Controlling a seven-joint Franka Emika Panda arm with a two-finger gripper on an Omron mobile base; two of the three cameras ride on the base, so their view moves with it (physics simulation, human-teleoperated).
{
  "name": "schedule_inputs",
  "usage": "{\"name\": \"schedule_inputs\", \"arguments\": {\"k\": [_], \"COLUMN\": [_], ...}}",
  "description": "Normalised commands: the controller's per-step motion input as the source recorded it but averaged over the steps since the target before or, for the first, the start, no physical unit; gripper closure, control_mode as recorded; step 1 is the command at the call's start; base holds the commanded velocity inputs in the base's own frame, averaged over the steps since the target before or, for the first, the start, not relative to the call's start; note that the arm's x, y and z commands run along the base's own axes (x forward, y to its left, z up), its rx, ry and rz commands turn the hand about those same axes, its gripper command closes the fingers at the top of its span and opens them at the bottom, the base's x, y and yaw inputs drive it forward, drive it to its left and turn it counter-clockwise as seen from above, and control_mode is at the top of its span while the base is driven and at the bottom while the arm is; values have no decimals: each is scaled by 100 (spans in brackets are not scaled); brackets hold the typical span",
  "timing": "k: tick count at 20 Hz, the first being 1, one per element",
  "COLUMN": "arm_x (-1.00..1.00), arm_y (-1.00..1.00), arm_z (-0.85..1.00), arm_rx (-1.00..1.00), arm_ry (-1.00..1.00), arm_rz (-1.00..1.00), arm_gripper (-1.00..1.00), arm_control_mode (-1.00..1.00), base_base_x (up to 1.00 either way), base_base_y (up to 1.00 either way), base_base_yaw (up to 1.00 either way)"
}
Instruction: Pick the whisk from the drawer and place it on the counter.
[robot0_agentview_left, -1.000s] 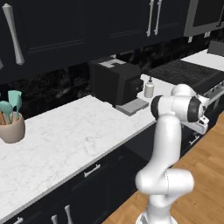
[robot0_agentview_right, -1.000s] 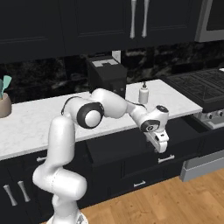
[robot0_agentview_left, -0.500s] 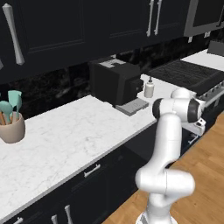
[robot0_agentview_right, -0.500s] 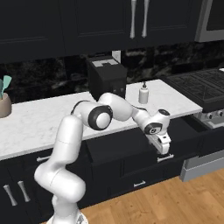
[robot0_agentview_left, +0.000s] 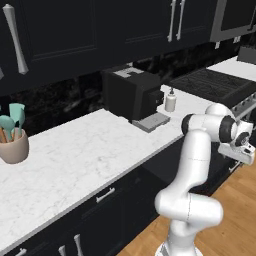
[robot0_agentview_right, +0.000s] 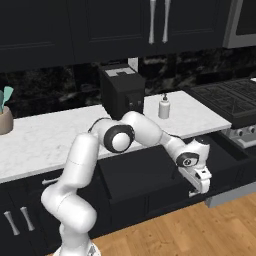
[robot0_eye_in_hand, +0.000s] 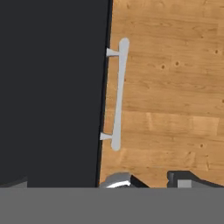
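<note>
- Black wide shallow drawer (robot0_agentview_right: 150, 175) stands pulled out below the white marble-look counter (robot0_agentview_right: 55, 137).
- White arm's two-finger gripper (robot0_agentview_right: 199, 184) hangs over the drawer's front edge, fingers spread wide, empty.

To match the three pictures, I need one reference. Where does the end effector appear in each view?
Left base view: end effector at the right edge, mid-height.
Right base view: end effector lower right, by the drawer front.
Hand view: end effector tips at bottom centre.
Shared landmark: wooden floor.
</note>
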Motion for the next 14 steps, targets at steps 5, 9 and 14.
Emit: {"name": "schedule_inputs", "arguments": {"k": [5,9,14], "arm_x": [-100,-99,-23], "arm_y": [-100,-91,11], "arm_z": [0,58,100], "arm_rx": [13,30,25], "arm_ry": [0,-5,-19], "arm_rz": [0,1,7], "arm_gripper": [-100,-100,-100], "arm_control_mode": [-100,-100,-100], "base_base_x": [0,0,0], "base_base_y": [0,0,0], "base_base_yaw": [0,0,0]}}
